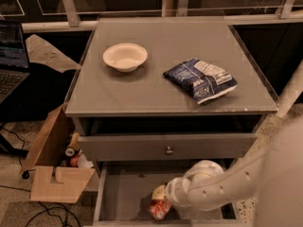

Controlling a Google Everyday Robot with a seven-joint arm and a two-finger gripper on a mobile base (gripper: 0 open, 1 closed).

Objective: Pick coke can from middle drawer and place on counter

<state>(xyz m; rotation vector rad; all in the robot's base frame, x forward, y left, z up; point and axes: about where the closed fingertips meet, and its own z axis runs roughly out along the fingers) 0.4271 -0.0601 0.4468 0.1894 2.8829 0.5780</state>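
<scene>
The coke can point(159, 209), red with a silver top, is in the open middle drawer point(124, 193), near the middle of its front part. My gripper point(162, 196) reaches down into the drawer on the white arm point(213, 188) from the right and is right at the can's top. The wrist hides the contact, so I cannot tell if the can is gripped. The grey counter point(165, 37) is above, at the top of the cabinet.
A white bowl point(125, 56) and a blue-and-white chip bag point(200, 79) lie on the counter. The closed upper drawer front with a small knob point(166, 150) overhangs the open drawer. A cardboard box point(49, 171) of items stands on the floor left; a laptop point(12, 56) is far left.
</scene>
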